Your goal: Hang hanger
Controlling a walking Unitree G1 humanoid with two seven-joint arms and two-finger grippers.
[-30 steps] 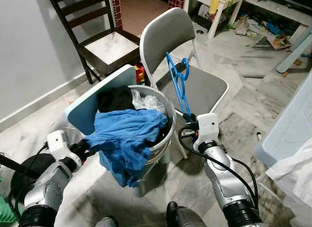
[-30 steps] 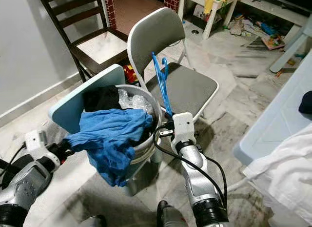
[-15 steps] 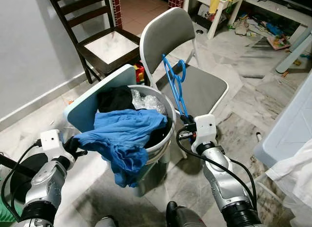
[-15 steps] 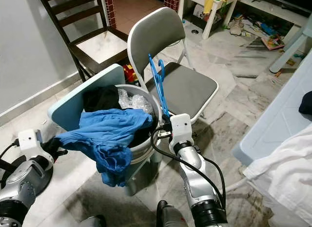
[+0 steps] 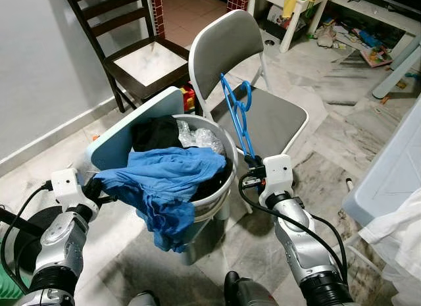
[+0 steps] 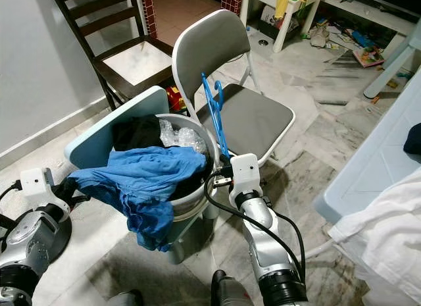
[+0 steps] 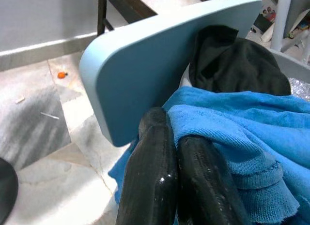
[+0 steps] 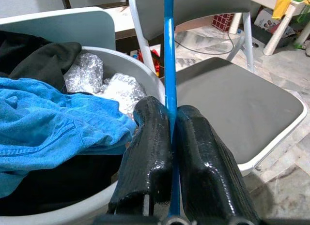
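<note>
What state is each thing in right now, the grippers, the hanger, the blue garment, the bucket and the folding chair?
left gripper: shut on blue garment
right gripper: shut on blue hanger
blue hanger: held upright, not yet hung
blue garment: draped over bucket rim, pulled leftward
bucket: full of clothes
folding chair: unfolded, seat bare

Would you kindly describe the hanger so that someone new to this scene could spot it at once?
Find the grey folding chair in the middle of the room, with a white laundry bucket in front of it. At the bucket's rim nearest the chair seat, the right gripper pinches the blue hanger, which stands upright. It is the only thin, rigid blue thing; the blue shirt beside it is soft cloth.
</note>
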